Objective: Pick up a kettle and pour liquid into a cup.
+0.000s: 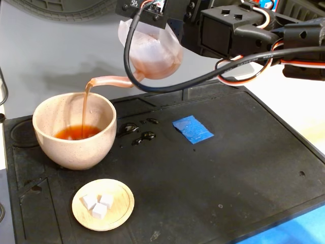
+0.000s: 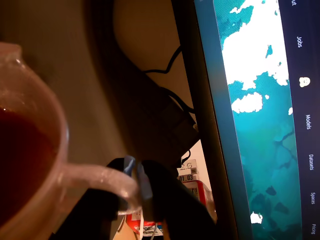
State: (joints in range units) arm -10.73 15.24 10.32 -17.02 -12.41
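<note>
Pouring from a tilted, translucent pinkish ridged plastic kettle, thin reddish-brown liquid streams off the long curved spout into the rounded speckled beige ceramic cup below; the black gripper pinches the kettle's loop handle.

Work surface: we've got a black rubbery mat with moulded recesses along its edges, wet drops near the middle.
Under the mat: a pale grey-white tabletop, brighter cream off to the right in the fixed view.
Bottom right corner: a strip of bright blue past the mat's edge.
Behind, wrist view: we see a lit monitor showing teal and white shapes with a dark side menu, dark cables against a dim tan wall.
Light: soft and even on the table.
</note>
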